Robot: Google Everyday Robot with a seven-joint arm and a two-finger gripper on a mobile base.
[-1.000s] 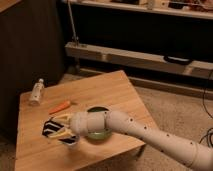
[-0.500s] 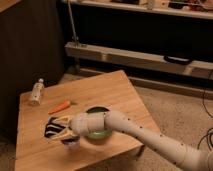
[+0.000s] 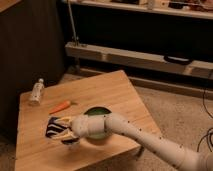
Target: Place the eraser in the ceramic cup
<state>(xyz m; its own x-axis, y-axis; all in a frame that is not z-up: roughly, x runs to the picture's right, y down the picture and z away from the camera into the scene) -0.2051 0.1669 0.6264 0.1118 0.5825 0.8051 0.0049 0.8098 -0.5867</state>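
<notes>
Barely shifted since a second ago, the gripper (image 3: 64,131) hovers near the table's (image 3: 120,92) front-left edge, pinching the eraser (image 3: 53,126); the cup (image 3: 71,140) sits underneath; release seems next.

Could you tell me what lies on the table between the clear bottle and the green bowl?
In the camera view, the orange carrot lies between the bottle and the green bowl. The hand is nearer the front, at the eraser.

Dim warm light, soft blur (perhaps compression); pincer (image 3: 59,131) above table.

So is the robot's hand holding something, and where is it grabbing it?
The gripper, near the wooden table's front left, has the flat dark-blue eraser at its fingers, apparently held by its right end.
</notes>
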